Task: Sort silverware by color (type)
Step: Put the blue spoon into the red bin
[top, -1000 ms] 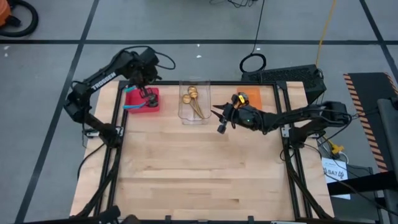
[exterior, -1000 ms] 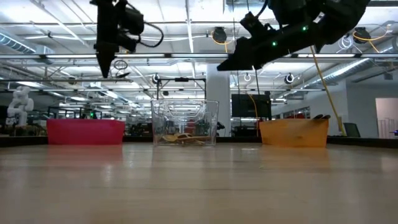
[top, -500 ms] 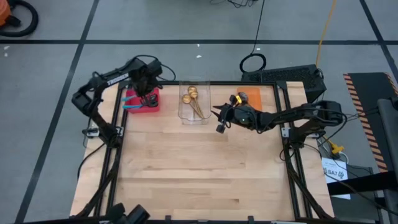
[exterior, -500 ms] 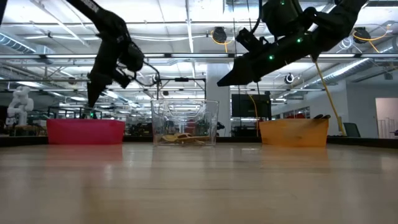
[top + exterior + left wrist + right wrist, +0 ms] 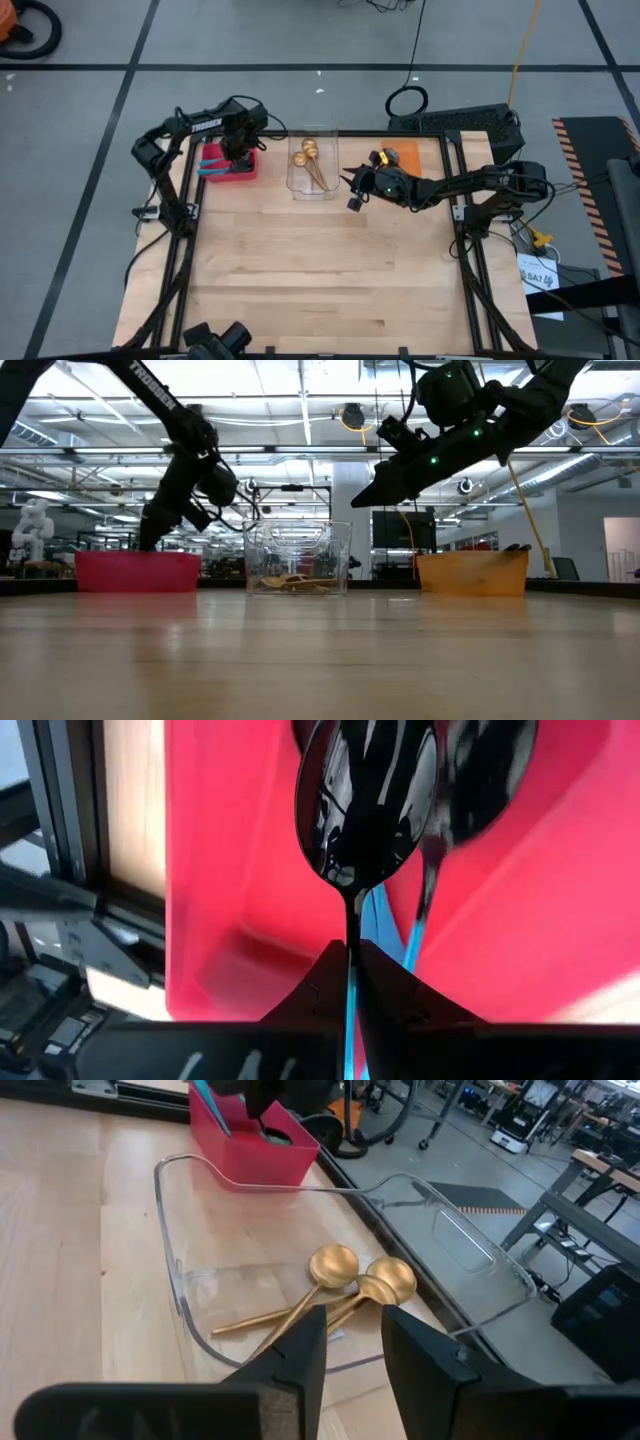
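At the table's (image 5: 320, 290) far-left corner sits a red bin (image 5: 232, 163), and the left gripper (image 5: 238, 155) is down inside it. In its wrist view the two fingers are pressed together on the thin neck of a dark-bowled spoon with a light blue handle (image 5: 362, 810); a second spoon of that kind (image 5: 480, 770) lies just beside it against the red wall. Blue handles also stick out over the bin's left rim in the high view.

Next along the far edge stands a clear bin (image 5: 313, 165) holding gold spoons (image 5: 335, 1270), their bowls toward the far wall and their slim handles fanned toward the near one. The right gripper (image 5: 353, 190) hangs in the air just to the right of this bin, above the bare wood, tilted down toward it. Its jaws stand partly apart with nothing between them.

Behind that arm, an orange bin (image 5: 402, 160) stands farther right on the far edge; whether it holds anything cannot be told.

The table is pale butcher-block wood in a black frame. Around it lie grey floor tiles with dark tape lines, a coiled cable and a yellow cord. The low view shows a large hall with ceiling lights and workbenches.
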Available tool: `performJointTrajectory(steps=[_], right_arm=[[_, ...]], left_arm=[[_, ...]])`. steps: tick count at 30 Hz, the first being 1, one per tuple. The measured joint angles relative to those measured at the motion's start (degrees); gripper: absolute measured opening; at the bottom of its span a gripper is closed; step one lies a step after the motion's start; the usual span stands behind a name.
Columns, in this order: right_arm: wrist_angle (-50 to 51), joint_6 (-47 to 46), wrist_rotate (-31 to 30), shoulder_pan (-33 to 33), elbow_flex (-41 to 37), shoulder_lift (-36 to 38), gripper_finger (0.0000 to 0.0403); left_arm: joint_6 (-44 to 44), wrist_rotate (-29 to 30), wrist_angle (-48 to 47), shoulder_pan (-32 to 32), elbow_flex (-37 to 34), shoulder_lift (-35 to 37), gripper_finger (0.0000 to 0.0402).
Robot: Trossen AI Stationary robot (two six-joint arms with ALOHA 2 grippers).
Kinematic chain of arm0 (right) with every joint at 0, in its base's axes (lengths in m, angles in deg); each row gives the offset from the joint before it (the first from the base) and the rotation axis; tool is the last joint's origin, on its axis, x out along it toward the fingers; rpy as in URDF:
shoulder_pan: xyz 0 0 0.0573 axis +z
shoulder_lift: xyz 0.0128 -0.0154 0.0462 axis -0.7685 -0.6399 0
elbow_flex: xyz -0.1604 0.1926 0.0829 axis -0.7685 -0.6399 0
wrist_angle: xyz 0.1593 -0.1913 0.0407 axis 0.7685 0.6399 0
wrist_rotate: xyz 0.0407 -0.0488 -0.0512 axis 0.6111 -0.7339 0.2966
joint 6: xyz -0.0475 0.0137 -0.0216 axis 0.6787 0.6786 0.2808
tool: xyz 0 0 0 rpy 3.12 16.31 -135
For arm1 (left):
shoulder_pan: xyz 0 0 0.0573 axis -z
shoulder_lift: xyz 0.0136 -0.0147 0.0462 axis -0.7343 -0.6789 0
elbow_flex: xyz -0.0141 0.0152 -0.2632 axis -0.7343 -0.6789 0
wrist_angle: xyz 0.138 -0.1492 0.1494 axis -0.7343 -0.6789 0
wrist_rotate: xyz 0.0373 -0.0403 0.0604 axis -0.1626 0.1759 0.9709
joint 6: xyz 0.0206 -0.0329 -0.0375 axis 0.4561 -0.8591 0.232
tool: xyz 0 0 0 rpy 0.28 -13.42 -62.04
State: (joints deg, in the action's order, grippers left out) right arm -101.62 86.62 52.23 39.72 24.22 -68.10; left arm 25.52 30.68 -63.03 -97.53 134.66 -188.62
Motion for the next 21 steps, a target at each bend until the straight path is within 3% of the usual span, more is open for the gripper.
performJointTrajectory(steps=[21], right_arm=[[1.57,-0.1,0.02,-0.03,-0.02,0.0,0.0093]], left_arm=[[-4.84,-0.35,4.66,0.0,0.0,-1.21,0.001]])
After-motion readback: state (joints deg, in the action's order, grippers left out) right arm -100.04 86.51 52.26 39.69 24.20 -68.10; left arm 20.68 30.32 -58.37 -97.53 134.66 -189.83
